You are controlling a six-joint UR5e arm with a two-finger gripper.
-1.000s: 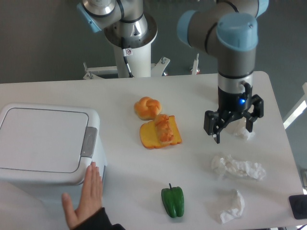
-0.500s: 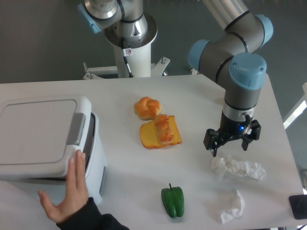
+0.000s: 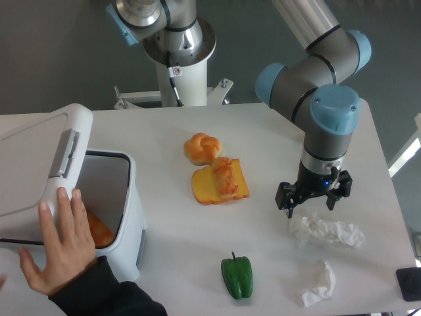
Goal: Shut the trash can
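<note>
- Trash can (image 3: 128,210) sat at lower left of the frame on the bench (image 3: 263,131), lid (image 3: 49,164) swung up and open, a person's hand (image 3: 59,247) on it.
- Looked like a rigid, smooth, light plastic shell; hinged lid should drop with a push on its flat top panel, not the grey latch (image 3: 65,153).
- Something orange showed inside.
- End effector (image 3: 314,199) was at centre right, fingers apart, holding nothing, well above crumpled tissue (image 3: 327,231).
- Bun (image 3: 202,147), sandwich (image 3: 220,182), green pepper (image 3: 237,276) lay between.

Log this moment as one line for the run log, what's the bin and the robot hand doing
trash can: lid up, held by a person's hand | robot hand: open, over crumpled paper, far from bin | task: not done
</note>
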